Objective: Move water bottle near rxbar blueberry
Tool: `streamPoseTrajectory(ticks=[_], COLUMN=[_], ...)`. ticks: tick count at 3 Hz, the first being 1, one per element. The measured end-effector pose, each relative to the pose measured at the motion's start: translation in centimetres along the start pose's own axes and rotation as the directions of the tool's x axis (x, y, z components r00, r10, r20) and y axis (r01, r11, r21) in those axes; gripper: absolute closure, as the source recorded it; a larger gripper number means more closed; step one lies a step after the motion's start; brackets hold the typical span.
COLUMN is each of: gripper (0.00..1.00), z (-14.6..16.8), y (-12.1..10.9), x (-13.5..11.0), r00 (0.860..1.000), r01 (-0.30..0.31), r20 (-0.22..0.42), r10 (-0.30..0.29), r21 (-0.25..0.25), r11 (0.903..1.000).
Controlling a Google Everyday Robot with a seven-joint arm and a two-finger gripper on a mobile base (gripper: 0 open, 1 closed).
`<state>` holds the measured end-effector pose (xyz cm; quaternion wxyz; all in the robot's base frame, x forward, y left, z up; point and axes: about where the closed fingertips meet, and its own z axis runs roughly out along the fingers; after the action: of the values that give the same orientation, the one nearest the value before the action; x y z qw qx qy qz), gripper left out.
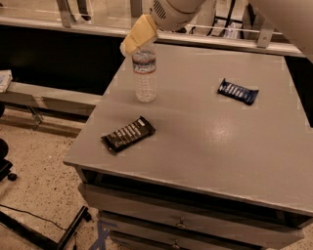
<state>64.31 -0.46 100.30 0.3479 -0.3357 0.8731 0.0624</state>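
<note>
The water bottle (145,74) stands upright near the far left corner of the grey table (205,146). It is clear and ribbed with a white-blue-red label band. My gripper (139,35), cream-coloured, is right at the bottle's top and hides the cap. The rxbar blueberry (237,91), a flat bar in a dark blue wrapper, lies on the table to the right of the bottle, well apart from it.
A black-wrapped bar (128,134) lies on the table in front of the bottle, near the left edge. A metal railing (63,12) runs behind the table. Drawers (181,224) sit under the tabletop. Speckled floor with a black cable lies to the left.
</note>
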Motion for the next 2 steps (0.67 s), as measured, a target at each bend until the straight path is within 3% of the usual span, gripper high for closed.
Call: streamPoseTrajectory(ticks=[2], gripper=[0.0], z=[2.2], y=[1.2], x=[-2.4], r00=[1.0], r01=[-0.008], r20=[-0.013], r10=[0.007], r21=[-0.014], r11=[0.9999])
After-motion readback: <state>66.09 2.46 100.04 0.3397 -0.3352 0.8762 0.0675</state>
